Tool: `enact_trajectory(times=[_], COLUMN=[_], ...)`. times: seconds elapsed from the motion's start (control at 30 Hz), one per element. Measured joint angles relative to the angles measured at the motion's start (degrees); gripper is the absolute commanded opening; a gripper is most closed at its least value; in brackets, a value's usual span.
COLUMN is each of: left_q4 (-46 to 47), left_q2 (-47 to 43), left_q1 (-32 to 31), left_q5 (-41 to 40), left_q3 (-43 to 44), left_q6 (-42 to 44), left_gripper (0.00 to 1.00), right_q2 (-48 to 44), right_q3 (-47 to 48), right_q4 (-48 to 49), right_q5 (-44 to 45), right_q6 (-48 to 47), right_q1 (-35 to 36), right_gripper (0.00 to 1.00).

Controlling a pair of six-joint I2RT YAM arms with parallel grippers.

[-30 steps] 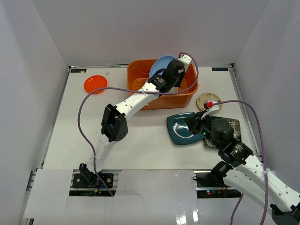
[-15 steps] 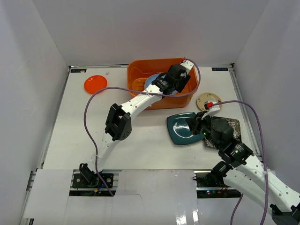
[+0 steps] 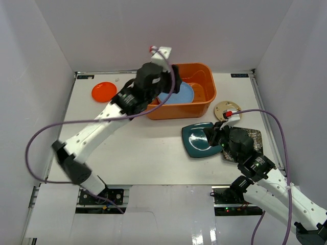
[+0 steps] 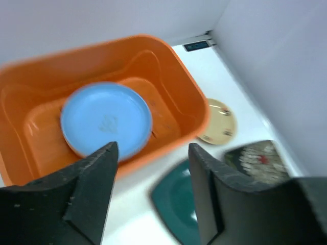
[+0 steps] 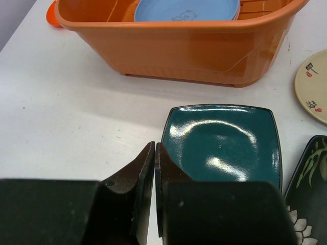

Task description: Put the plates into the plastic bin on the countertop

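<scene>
The light blue plate (image 3: 179, 95) (image 4: 106, 120) (image 5: 186, 9) lies flat inside the plastic bin (image 3: 203, 104) (image 4: 190, 109) (image 5: 173, 46). My left gripper (image 3: 159, 84) (image 4: 152, 148) hangs open and empty above the bin's left part. The square teal plate (image 3: 200, 140) (image 5: 225, 143) (image 4: 176, 201) lies on the countertop (image 3: 143, 148) in front of the bin. My right gripper (image 3: 211, 134) (image 5: 154, 145) is shut and empty, low over that plate. The black flowered plate (image 3: 251, 139) (image 5: 309, 178), the small beige plate (image 3: 225, 108) (image 5: 314, 84) and the orange-red plate (image 3: 103, 91) also rest on the countertop.
White walls enclose the countertop at the back and on both sides. Metal rails run along its edges. The left arm's purple cable (image 3: 36, 148) loops wide over the left side of the countertop.
The left gripper opened and let go of the light blue plate, which dropped flat into the bin. The left arm then rose and swung back to the left. The right arm stayed still.
</scene>
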Motion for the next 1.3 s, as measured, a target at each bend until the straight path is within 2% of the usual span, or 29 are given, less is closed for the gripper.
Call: enact_trajectory(times=[0.13,0.23,0.3,0.43,0.6,0.83,1.1,1.3], left_q4=[3.23,5.53,6.64,11.65,23.65,42.71,54.88,60.26], left_q2=[-22.82,-33.03,-33.81,-25.05,-16.92,-4.7,6.19,10.95], left_q1=[-1.16,-4.09,-6.27,-10.84,-13.05,-13.27,-13.42,-13.42], left_q5=[1.4,1.68,1.9,2.49,2.64,2.32,2.05,1.42], left_q3=[-25.79,-43.76,-52.48,-63.89,-68.67,-69.05,-66.2,-64.24], left_q6=[-13.55,-23.98,-29.73,-39.08,-46.86,-54.66,-59.43,-61.27], left_gripper=[0.58,0.58,0.6,0.66,0.69,0.69,0.62,0.53], right_q2=[-0.35,-0.35,-0.35,-0.96,-2.58,-4.2,-3.91,-3.26], right_q3=[0.0,-0.02,-0.2,-1.33,-2.14,-3.98,-5.09,-6.08], right_q4=[-0.46,-0.72,-0.79,-1.53,-3.78,-4.52,-4.02,-3.5], right_q5=[1.09,1.38,1.33,0.5,-1.44,-3.65,-6.16,-7.58], right_q6=[-0.31,-0.42,-0.26,0.22,1.18,3.04,4.0,4.72], right_q1=[-0.11,-0.13,-0.15,-0.15,-0.15,-0.15,-0.15,-0.15], right_gripper=[0.1,0.15,0.18,0.24,0.29,0.29,0.29,0.29])
